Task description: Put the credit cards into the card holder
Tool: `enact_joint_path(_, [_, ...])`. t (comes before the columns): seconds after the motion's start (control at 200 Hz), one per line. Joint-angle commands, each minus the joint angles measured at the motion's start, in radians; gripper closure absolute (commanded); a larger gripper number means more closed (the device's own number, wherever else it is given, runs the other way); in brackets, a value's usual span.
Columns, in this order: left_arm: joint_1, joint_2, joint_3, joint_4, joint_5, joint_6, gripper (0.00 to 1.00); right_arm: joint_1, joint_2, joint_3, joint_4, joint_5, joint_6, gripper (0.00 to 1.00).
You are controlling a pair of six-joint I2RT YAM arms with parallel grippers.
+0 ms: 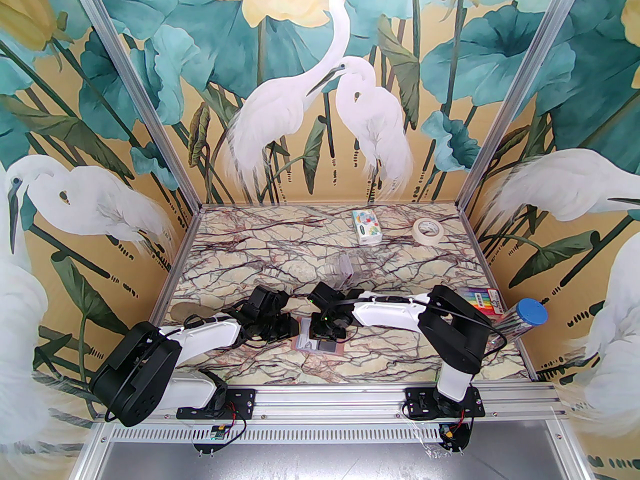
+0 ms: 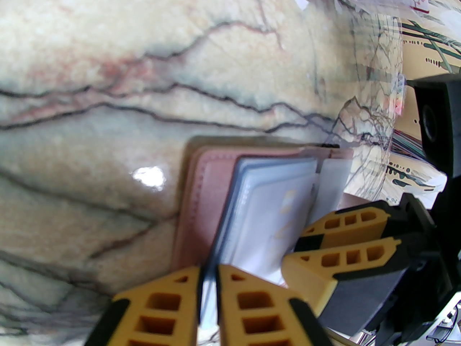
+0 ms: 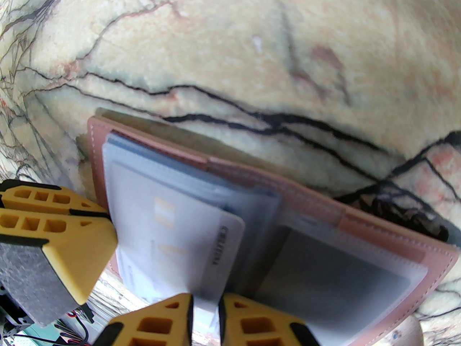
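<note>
The dusty-pink card holder lies open on the marble table near the front, its clear sleeves fanned up. My right gripper is shut on the near edge of a pale credit card with gold marks, which sits partly inside a raised sleeve. A grey rectangle lies under the sleeve on the holder's right half. My left gripper is shut on the edge of a clear sleeve over the pink cover. From above, both grippers meet over the holder.
At the back of the table lie a colourful tissue pack and a roll of tape. A clear plastic stand is just behind the grippers. A marker pack and a blue-lidded tube are at the right edge.
</note>
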Motion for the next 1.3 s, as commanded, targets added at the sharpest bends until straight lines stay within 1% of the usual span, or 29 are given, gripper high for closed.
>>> enact_joint_path(0.0, [-0.014, 0.027, -0.018, -0.039, -0.034, 0.011, 0.85, 0.011, 0.009, 0.025, 0.029, -0.023, 0.006, 0.81])
enact_joint_path(0.275, [-0.014, 0.025, -0.02, -0.039, -0.034, 0.012, 0.85, 0.011, -0.012, 0.021, 0.014, -0.018, 0.022, 0.8])
enact_joint_path(0.425, [-0.014, 0.018, -0.023, -0.039, -0.037, 0.012, 0.85, 0.01, -0.034, 0.021, -0.045, 0.025, 0.015, 0.75])
enact_joint_path(0.665, [-0.014, 0.015, -0.024, -0.042, -0.04, 0.01, 0.85, 0.01, -0.066, 0.012, -0.062, 0.048, 0.017, 0.69])
enact_joint_path(0.89, [-0.014, 0.01, -0.024, -0.042, -0.042, 0.007, 0.86, 0.011, -0.031, 0.032, -0.056, 0.048, 0.021, 0.75])
enact_joint_path(1.295, [-0.014, 0.012, -0.025, -0.039, -0.038, 0.01, 0.86, 0.011, 0.003, 0.047, -0.067, 0.053, 0.029, 0.75])
